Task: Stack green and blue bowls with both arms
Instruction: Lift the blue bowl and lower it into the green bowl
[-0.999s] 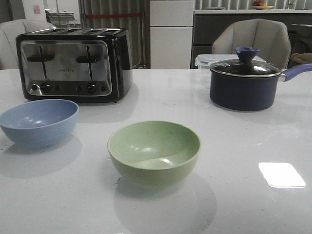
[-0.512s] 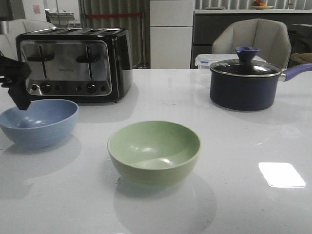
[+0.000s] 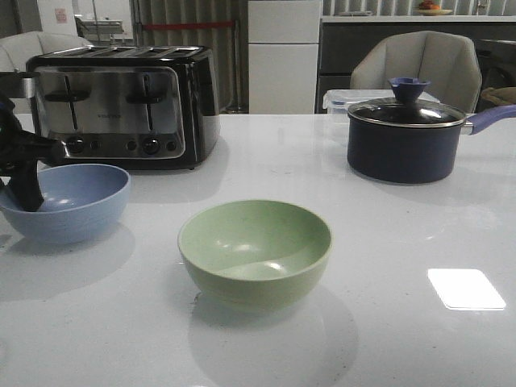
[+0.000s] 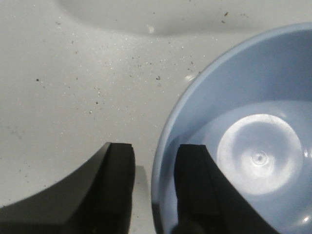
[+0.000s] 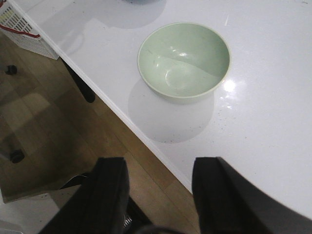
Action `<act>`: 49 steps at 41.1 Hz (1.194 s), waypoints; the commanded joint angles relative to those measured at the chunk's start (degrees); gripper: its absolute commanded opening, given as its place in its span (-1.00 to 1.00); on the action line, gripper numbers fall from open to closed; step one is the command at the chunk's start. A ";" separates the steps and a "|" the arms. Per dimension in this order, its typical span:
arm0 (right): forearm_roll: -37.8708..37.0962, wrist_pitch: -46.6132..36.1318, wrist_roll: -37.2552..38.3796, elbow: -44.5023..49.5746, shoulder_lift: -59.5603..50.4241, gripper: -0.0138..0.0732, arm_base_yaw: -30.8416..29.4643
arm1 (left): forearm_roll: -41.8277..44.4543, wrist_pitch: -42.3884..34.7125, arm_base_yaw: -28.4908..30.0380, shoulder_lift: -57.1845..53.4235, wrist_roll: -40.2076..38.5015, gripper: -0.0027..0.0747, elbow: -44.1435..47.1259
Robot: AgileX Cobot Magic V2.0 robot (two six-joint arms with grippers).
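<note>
The dusty blue bowl [image 3: 76, 201] stands upright at the left of the white table, in front of the toaster. My left gripper [image 3: 20, 197] is open and straddles its left rim. In the left wrist view one finger [image 4: 197, 180] is inside the blue bowl [image 4: 243, 122] and the other finger [image 4: 117, 180] is outside, a small gap from the wall. The pale green bowl [image 3: 254, 254] sits upright and empty in the middle foreground. My right gripper [image 5: 158, 165] is open and empty, over the table's near edge, short of the green bowl [image 5: 184, 61]; the front view does not show it.
A black and chrome toaster [image 3: 121, 105] stands behind the blue bowl. A dark navy lidded saucepan [image 3: 403, 137] with a purple handle sits at the back right, a clear container [image 3: 339, 98] behind it. The table edge [image 5: 122, 114] drops to a wooden floor with a white basket [image 5: 22, 27].
The left arm entered from the left, then came down at the blue bowl's left rim, one finger now inside. Neither bowl has moved.
</note>
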 commanded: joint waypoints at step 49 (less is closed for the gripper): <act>0.42 -3.35 -0.46 -1.44 -0.28 0.30 0.05 | -12.65 24.32 -27.72 -3.77 12.56 -0.69 -23.15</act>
